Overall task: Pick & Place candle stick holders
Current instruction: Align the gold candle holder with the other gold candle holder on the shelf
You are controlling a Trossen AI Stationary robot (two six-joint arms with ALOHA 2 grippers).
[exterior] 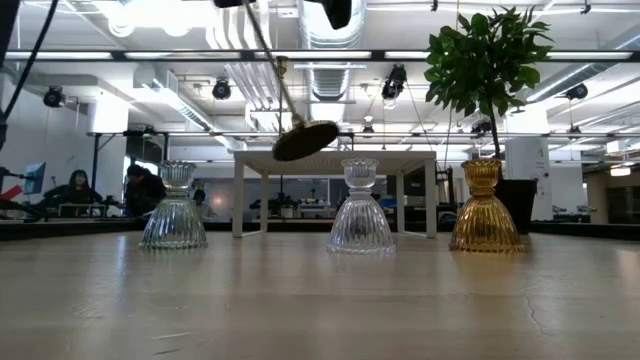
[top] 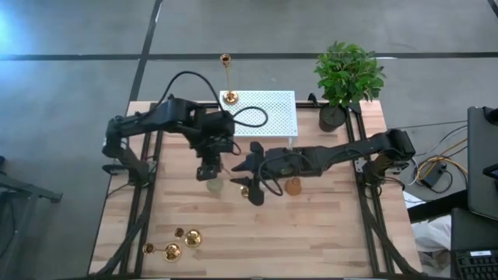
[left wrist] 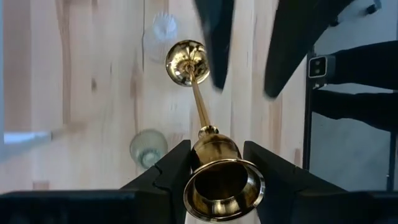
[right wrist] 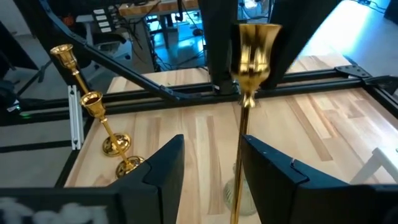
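Note:
My left gripper point(top: 208, 169) is shut on a gold candle stick holder point(left wrist: 198, 106) above the table's middle, and its round base point(exterior: 305, 140) hangs over the table. My right gripper point(right wrist: 211, 142) is open. It reaches in from the table's right, with its fingertips just short of the thin stem point(right wrist: 240, 155) below the cup point(right wrist: 255, 50). Another candle stick holder point(top: 226, 78) stands by its base on a white perforated platform point(top: 272, 109) at the back. Two more point(top: 180, 243) stand on the table near the front left corner. My left gripper pinches the top cup point(left wrist: 219, 163) of the candle stick holder between its two fingers, one on each side. The fingers slant down from above and lie along the holder. Stem and base hang tilted below the fingertips, lifted clear of the table.
Two clear glass holders point(exterior: 175, 208) point(exterior: 358, 208) and an amber one point(exterior: 485, 205) stand in a row on the table under the grippers. A potted plant point(top: 346, 78) is at the back right corner. Bare wood point(top: 311, 233) lies toward the near right.

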